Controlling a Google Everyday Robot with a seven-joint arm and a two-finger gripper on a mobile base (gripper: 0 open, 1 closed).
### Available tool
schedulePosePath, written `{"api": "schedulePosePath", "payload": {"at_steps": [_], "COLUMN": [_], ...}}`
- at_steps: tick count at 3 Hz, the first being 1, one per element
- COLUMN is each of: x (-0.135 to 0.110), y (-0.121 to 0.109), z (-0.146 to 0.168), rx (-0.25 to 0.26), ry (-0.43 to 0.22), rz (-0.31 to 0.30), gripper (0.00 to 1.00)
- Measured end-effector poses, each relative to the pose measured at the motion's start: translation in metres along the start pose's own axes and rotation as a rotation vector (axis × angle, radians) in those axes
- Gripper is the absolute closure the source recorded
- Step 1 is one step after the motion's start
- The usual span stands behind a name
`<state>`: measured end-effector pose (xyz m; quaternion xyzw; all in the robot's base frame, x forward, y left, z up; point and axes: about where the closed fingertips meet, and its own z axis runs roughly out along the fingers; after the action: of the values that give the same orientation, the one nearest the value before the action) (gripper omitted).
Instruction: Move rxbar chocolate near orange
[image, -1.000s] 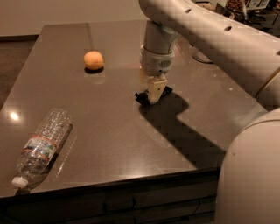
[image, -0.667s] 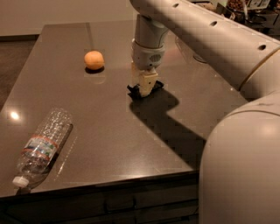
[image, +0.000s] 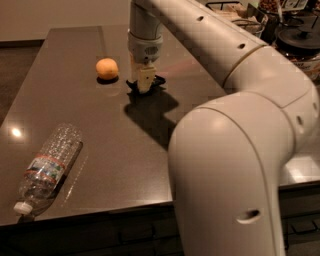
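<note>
Holding rxbar chocolate (image: 159, 79) in gripper (image: 144, 88), clenched across its middle by the jaws, with black ends poking out on either side. Hanging at 4 o'clock of orange (image: 107, 68), near but not touching. Low over table (image: 100, 135); cannot tell whether touching it. Looks like the last stretch of the move: probably close enough already, or needing one short nudge toward 10 o'clock.

To do it well:
- Lower straight down until flat on the top, then release, then lift off vertically.
- Avoid pushing further toward 10 o'clock than needed; likely to roll the round fruit on a bump.
- Avoid dropping from height; likely to skid a glossy wrapper on a smooth top.
- Hold level on the way down, to avoid landing one end first.
- Ignore water bottle (image: 47, 167), lying on its side at 7 o'clock, well apart, by the near edge.

Pose: reaching in with arm (image: 200, 30) from 4 o'clock, elbow bulking large up front, forearm running away toward 11 o'clock, wrist pointed straight down, gripper vertical over the bar.
</note>
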<state>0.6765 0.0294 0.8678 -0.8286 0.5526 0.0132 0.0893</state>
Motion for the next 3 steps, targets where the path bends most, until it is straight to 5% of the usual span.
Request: {"api": "schedulePosePath", "payload": {"at_steps": [1,3], "x": [0.001,0.008], "y": [-0.029,-0.057], "z": [0.005,0.013], "rx": [0.024,0.054], "ry": [0.003,0.014], "rz": [0.038,0.124], "gripper": [1.00,0.59]}}
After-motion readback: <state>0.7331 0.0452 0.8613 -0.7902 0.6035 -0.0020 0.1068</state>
